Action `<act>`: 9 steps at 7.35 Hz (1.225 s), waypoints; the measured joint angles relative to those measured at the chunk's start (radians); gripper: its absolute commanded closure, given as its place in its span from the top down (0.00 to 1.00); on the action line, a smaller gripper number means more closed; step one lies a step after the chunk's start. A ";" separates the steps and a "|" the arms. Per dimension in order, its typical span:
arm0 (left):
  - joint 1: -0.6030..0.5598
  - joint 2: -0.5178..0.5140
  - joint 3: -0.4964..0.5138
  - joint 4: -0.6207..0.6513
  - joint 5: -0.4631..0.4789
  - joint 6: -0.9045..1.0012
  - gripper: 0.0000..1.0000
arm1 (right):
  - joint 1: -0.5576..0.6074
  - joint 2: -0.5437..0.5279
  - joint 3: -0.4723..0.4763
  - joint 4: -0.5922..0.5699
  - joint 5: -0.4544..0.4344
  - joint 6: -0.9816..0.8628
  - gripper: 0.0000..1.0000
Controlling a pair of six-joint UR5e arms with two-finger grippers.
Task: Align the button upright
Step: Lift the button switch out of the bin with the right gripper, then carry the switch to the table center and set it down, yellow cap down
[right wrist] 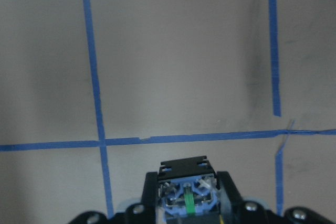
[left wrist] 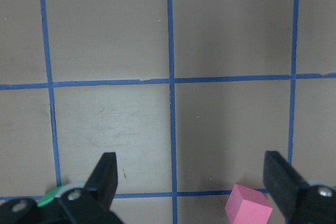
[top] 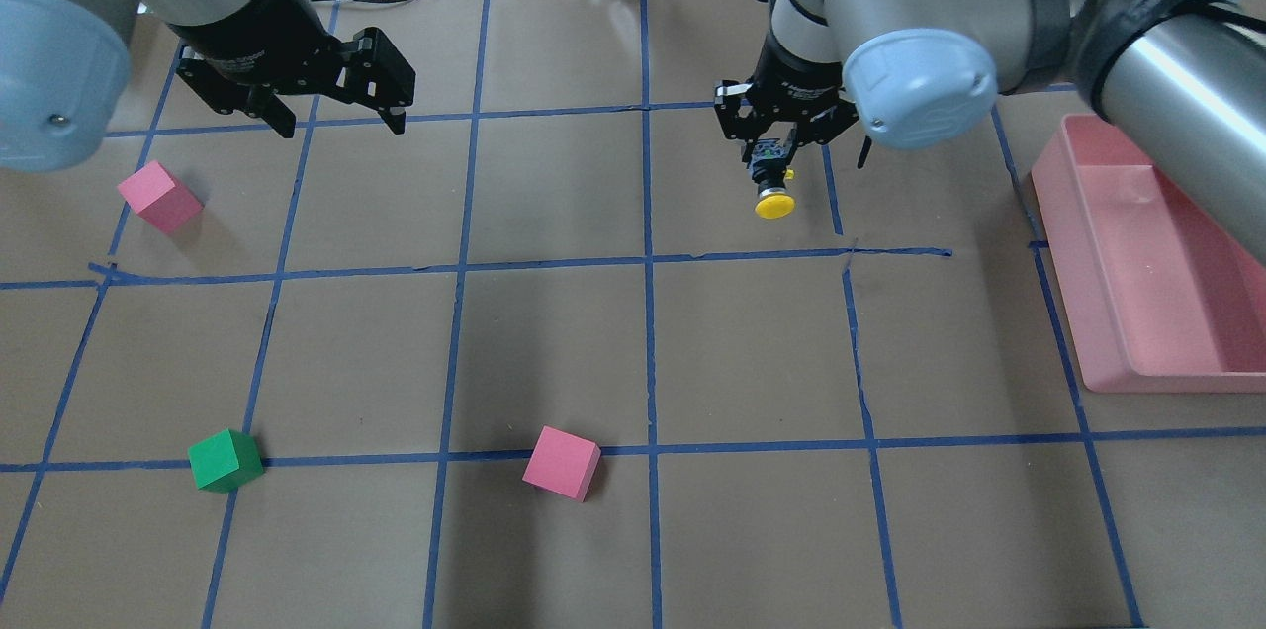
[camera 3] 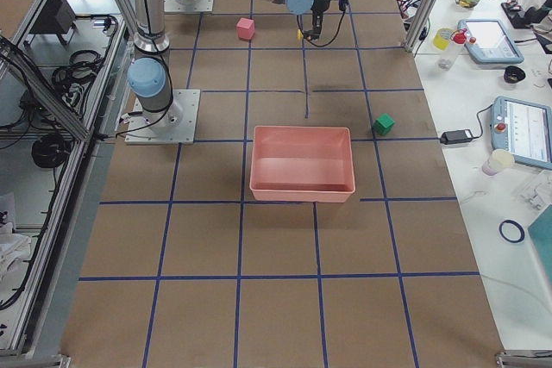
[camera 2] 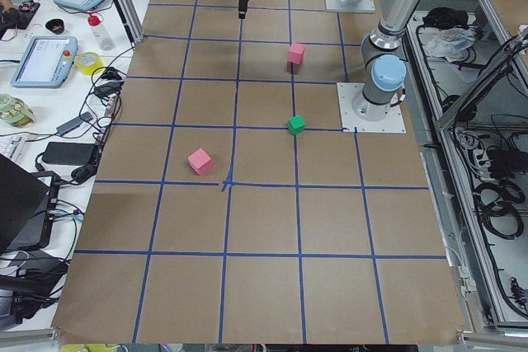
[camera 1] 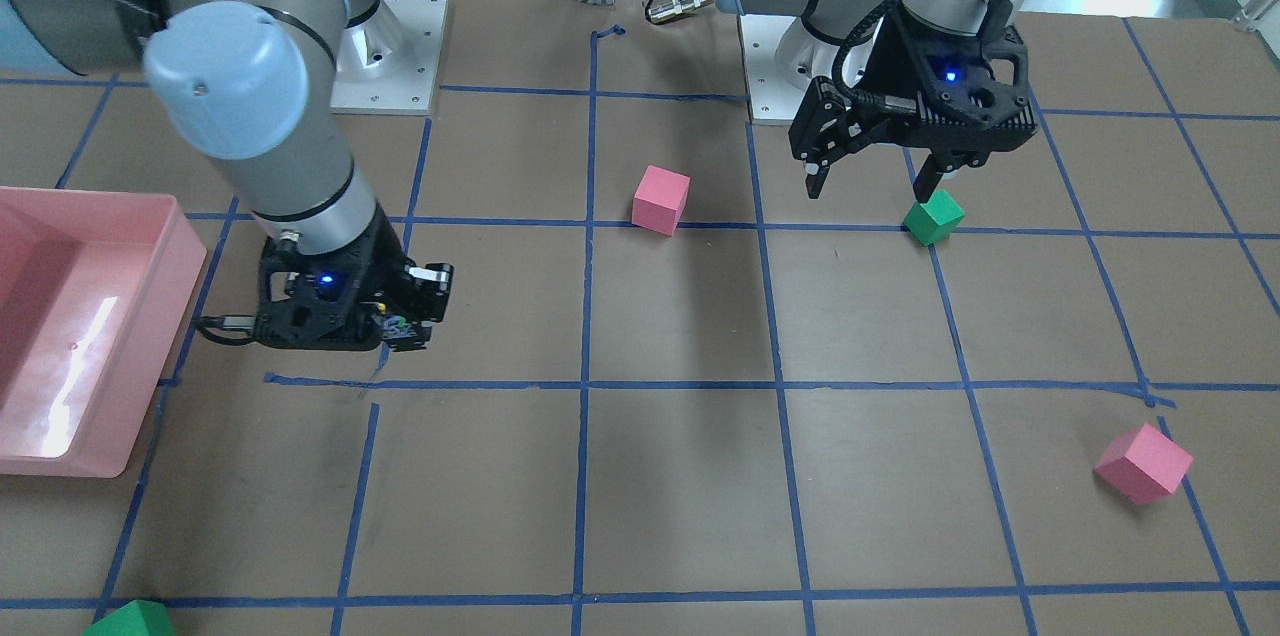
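My right gripper (top: 770,157) is shut on the button (top: 773,194). Its yellow cap (top: 774,205) points away from the wrist, down toward the table, but does not touch it. In the right wrist view the button's base (right wrist: 187,196) with blue and green terminals sits between the fingers. In the front view the right gripper (camera 1: 405,321) hides the cap. My left gripper (top: 338,110) is open and empty, high above the table; it also shows in the left wrist view (left wrist: 194,182) and the front view (camera 1: 870,181).
A pink tray (top: 1167,382) stands beside the right arm. A pink cube (top: 159,197), a green cube (top: 226,460) and another pink cube (top: 562,463) lie on the brown, blue-taped table. A second green cube (camera 1: 130,621) sits at the front edge.
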 measured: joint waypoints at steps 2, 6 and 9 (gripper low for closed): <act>0.000 0.000 0.000 0.000 0.001 0.000 1.00 | 0.045 0.030 0.003 -0.041 0.026 0.104 0.00; 0.000 0.000 -0.001 0.000 0.001 0.000 1.00 | 0.154 0.136 0.020 -0.176 0.024 0.246 0.00; -0.001 0.000 -0.001 0.000 0.001 0.000 1.00 | 0.189 0.202 0.073 -0.308 0.030 0.275 0.00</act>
